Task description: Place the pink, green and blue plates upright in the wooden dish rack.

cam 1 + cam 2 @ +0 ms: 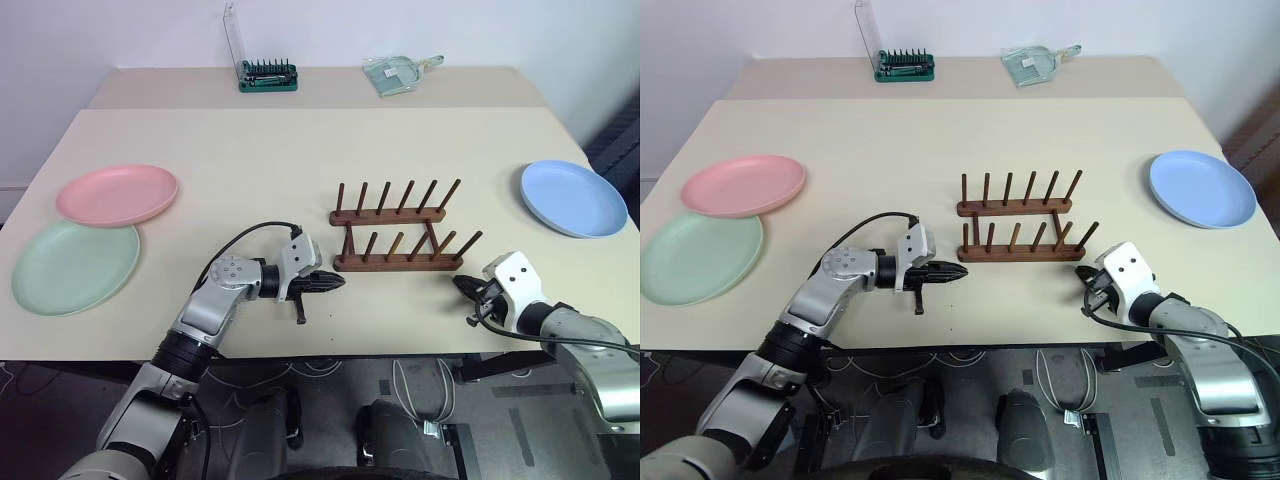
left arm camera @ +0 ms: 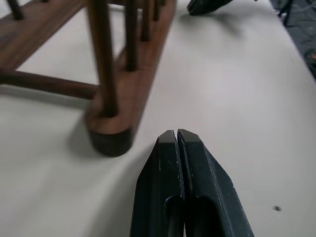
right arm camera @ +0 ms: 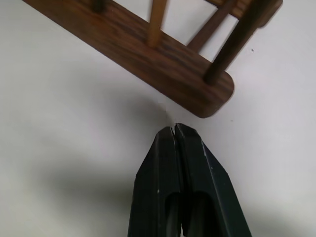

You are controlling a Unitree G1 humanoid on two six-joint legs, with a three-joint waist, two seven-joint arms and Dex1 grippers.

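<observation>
Mint-green and pale-pink come first on the robot's left: the round, shallow mint green plate (image 1: 75,266) lies flat near the table's front edge, and the round, shallow pale pink plate (image 1: 117,194) sits just behind it, its rim seeming to overlap the green one, though I cannot tell if they truly touch. Both lie well apart from the left gripper (image 1: 338,282), off behind its wrist rather than ahead of its tips. That gripper's two black fingers are clenched together on nothing and point toward the near-left end of the small dark brown wooden dish rack (image 1: 398,229), just beside it. The rack stands bare, no plate in it yet, its two rails running left to right between the two grippers. The right gripper (image 1: 462,283), likewise pressed closed and empty, points at the rack's near-right end. Farther right and toward the back lies the round, shallow light blue plate (image 1: 573,198), flat and well apart from those jaws. By my judgement the left arm is nearer the green and pink plates and the right arm nearer the blue one, so either must first turn away from the rack and open.
</observation>
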